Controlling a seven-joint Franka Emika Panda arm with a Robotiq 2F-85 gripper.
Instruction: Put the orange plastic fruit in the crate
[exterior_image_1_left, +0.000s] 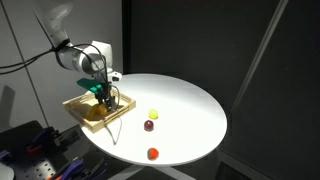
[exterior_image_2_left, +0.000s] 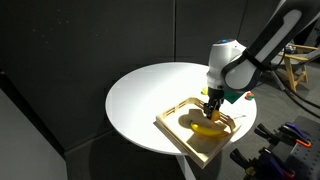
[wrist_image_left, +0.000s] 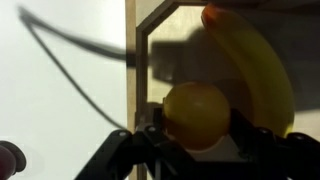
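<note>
My gripper (wrist_image_left: 196, 135) is opening around the orange plastic fruit (wrist_image_left: 195, 112), a rounded yellow-orange ball between the two fingers. It hangs just above the inside of the crate (wrist_image_left: 138, 40), a shallow light-tan wooden box. In both exterior views the gripper (exterior_image_1_left: 105, 98) (exterior_image_2_left: 212, 103) stands over the crate (exterior_image_1_left: 82, 108) (exterior_image_2_left: 175, 129) at the edge of the round white table (exterior_image_1_left: 180, 110) (exterior_image_2_left: 150, 95). The fruit itself can be made out in the second.
A yellow banana (wrist_image_left: 262, 60) (exterior_image_2_left: 206, 127) lies in the crate beside the orange fruit. On the table sit a pale yellow piece (exterior_image_1_left: 153, 114), a dark red fruit (exterior_image_1_left: 148, 125) and an orange-red ball (exterior_image_1_left: 153, 153). A dark cable (wrist_image_left: 70, 45) crosses the wrist view.
</note>
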